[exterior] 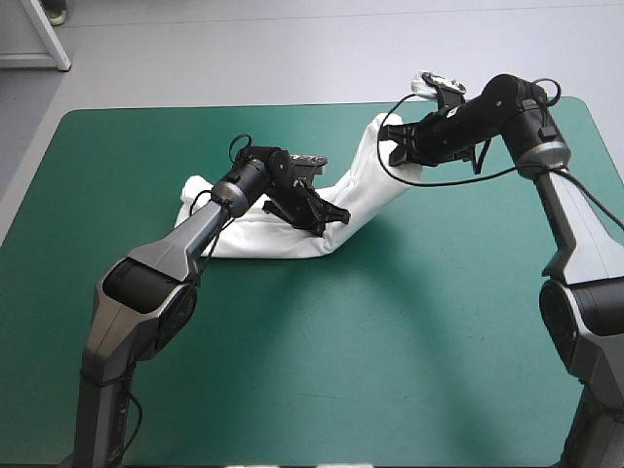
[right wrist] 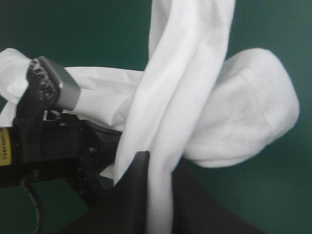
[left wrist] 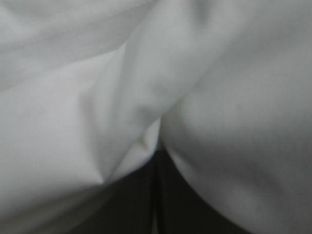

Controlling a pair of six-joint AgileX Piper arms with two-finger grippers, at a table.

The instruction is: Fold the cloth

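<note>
T-shirt (exterior: 366, 180): one, pinched by two sets of jaws.

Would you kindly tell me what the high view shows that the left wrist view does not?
Only the high view: the teal-green table cover and the right pincer holding one end of the white short-sleeved T-shirt raised. Only the left wrist view: fabric creases draped closely over the meeting black fingers. Both: the T-shirt and the left pincer.
</note>
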